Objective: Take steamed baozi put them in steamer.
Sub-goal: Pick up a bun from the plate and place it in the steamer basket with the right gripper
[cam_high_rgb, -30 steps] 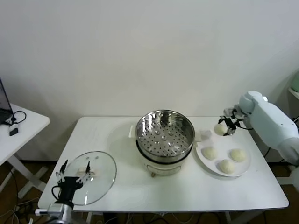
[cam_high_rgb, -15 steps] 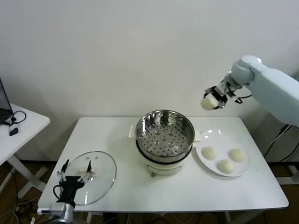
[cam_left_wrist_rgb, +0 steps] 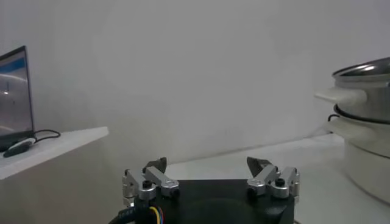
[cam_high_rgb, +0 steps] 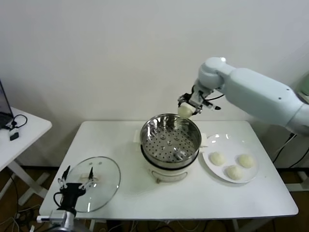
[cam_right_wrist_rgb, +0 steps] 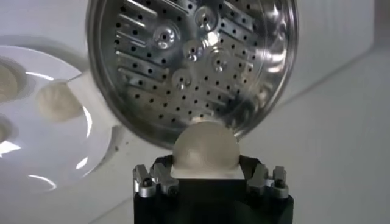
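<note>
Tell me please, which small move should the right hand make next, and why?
Probably move a little further over the steamer and lower. The right hand holds one baozi above the pot's far rim, not over its middle, and the perforated floor is bare. Three baozi wait on the plate.

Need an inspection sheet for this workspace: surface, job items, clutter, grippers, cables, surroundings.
Surface: white table, flat, no spills seen.
Job items: steamer at table centre, pot empty; one bun held above its far rim; three buns on the plate to its right.
Clutter: glass lid lying on the table's front left corner.
Grippers: right gripper holding the bun; left gripper open, empty, low by the lid.
Cables: black cord on the side table.
Surroundings: plain white wall; laptop edge on the side table.
</note>
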`<state>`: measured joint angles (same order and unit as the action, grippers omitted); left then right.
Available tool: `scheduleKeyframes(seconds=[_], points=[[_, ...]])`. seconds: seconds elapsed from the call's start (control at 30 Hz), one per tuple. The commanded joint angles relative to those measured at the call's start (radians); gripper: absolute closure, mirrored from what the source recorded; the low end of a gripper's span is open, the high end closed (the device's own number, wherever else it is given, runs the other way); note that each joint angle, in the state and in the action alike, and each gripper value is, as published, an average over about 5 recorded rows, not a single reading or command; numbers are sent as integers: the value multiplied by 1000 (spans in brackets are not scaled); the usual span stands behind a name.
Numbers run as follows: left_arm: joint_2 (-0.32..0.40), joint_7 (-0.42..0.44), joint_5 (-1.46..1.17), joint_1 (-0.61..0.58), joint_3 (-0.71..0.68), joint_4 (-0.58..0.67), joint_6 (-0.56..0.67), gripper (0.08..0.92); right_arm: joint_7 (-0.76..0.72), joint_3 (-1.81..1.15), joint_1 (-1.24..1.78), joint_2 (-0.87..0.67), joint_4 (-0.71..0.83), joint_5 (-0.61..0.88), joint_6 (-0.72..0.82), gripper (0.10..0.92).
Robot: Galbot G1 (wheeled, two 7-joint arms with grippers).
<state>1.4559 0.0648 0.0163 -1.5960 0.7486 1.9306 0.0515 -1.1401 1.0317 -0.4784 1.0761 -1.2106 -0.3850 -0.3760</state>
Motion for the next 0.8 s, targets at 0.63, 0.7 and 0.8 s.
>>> scheduleKeyframes(seconds=[0.63, 0.7, 0.8], points=[[-3, 1, -3, -17, 7, -2, 2, 177, 18, -14, 191, 202, 155, -314, -100, 297], [-2, 1, -3, -17, 7, -3, 2, 177, 19, -14, 193, 203, 155, -318, -101, 296], [-2, 1, -3, -17, 6, -4, 2, 177, 23, -14, 194, 204, 154, -322, -104, 296]])
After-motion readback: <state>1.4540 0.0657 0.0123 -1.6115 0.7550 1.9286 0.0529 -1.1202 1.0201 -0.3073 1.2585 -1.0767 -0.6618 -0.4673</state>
